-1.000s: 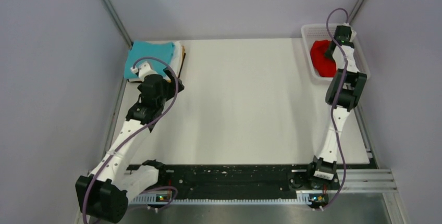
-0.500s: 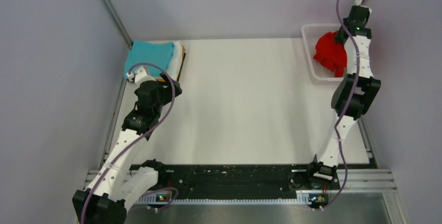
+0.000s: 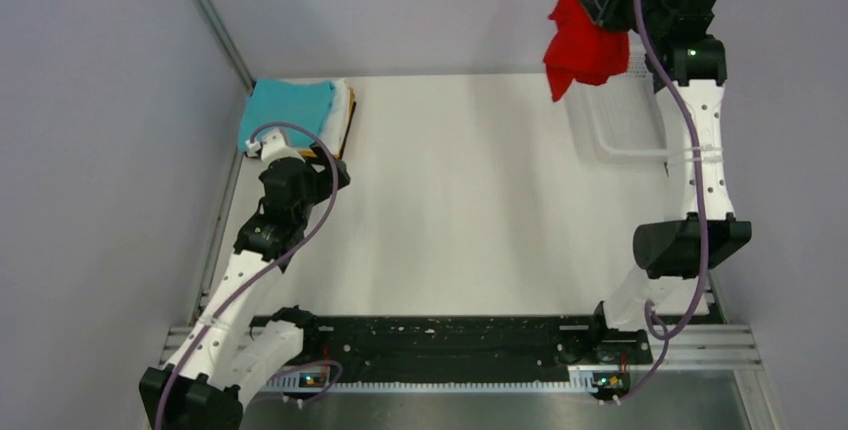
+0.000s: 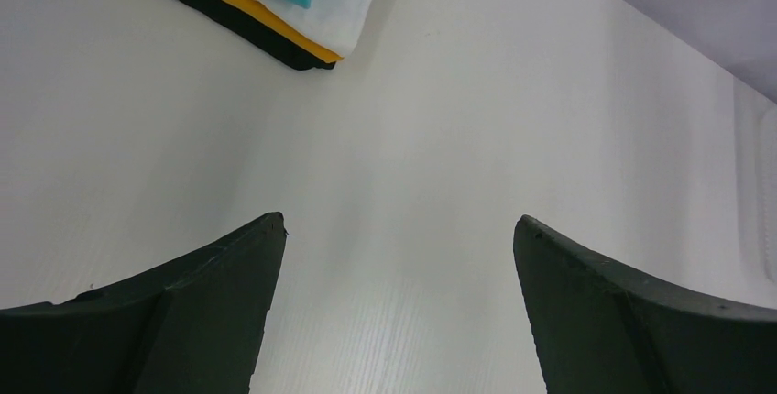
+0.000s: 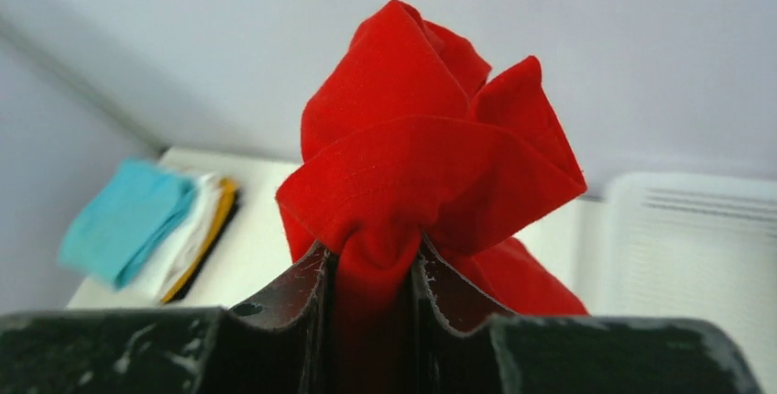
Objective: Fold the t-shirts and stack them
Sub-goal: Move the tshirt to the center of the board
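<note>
Looking over the table (image 3: 470,200), we see the basket (image 3: 622,128) far right and the folded stack (image 3: 295,115), teal on top, far left. The red shirt (image 3: 580,35) dangles high beside the basket, pinched in the right gripper (image 5: 371,261). The left gripper (image 4: 399,221) gapes wide.

My left arm (image 3: 250,250) and right arm (image 3: 705,140) are white links with black joint housings, each trailed by a purple cable (image 3: 325,165). A green light (image 3: 692,51) glows near my right wrist. My left claw (image 4: 399,221) has smooth dark tapering fingers (image 4: 183,311); my right claw (image 5: 371,252) has scuffed ones, flecked pale, brownish at the inner edges.
</note>
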Controlling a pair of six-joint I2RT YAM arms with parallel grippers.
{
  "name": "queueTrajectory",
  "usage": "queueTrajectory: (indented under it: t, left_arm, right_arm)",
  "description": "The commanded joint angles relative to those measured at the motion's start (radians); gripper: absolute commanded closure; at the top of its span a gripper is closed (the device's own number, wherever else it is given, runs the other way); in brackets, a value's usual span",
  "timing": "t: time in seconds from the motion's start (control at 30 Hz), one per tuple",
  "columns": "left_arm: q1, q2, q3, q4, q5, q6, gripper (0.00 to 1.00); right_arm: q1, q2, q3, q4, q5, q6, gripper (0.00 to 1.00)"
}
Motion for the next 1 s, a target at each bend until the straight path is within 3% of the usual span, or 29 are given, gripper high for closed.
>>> queueTrajectory:
  t: [0.0,0.17,0.27,0.43,0.47,0.5,0.57,0.6,0.7,0.77,0.97]
  left_arm:
    - [-0.003,0.019,0.001,0.053,0.006,0.043,0.01]
    - [-0.003,0.032,-0.003,0.048,0.000,0.057,0.01]
    - [-0.003,0.034,-0.006,0.047,-0.011,0.061,0.01]
    - [-0.003,0.044,-0.019,0.063,0.001,0.060,0.01]
    - [-0.003,0.048,-0.022,0.068,0.004,0.062,0.01]
    - [-0.003,0.052,-0.023,0.070,0.004,0.065,0.01]
    - [-0.003,0.067,-0.024,0.068,-0.001,0.070,0.01]
    - [-0.003,0.072,-0.024,0.067,-0.004,0.071,0.01]
    - [-0.003,0.091,-0.022,0.067,-0.006,0.074,0.01]
    - [-0.003,0.102,-0.018,0.060,0.004,0.070,0.01]
    - [-0.003,0.117,-0.029,0.053,0.026,0.045,0.01]
  right_arm:
    - [0.144,-0.037,0.006,0.044,-0.262,0.000,1.00]
    - [0.283,-0.030,-0.017,0.074,-0.424,0.003,1.00]
    - [0.305,-0.041,-0.106,0.078,-0.483,0.014,1.00]
    - [0.305,-0.107,-0.414,0.072,-0.287,-0.028,0.97]
    - [0.304,-0.111,-0.462,0.053,-0.225,-0.030,0.91]
    - [0.304,-0.110,-0.510,0.028,-0.154,-0.031,0.79]
    - [0.303,-0.103,-0.589,-0.018,0.026,-0.032,0.39]
    - [0.303,-0.098,-0.625,-0.031,0.148,-0.028,0.26]
    - [0.303,-0.092,-0.704,-0.037,0.459,0.006,0.03]
    - [0.303,-0.090,-0.710,-0.037,0.490,0.013,0.01]
    - [0.304,-0.119,-0.694,0.030,0.392,0.054,0.01]
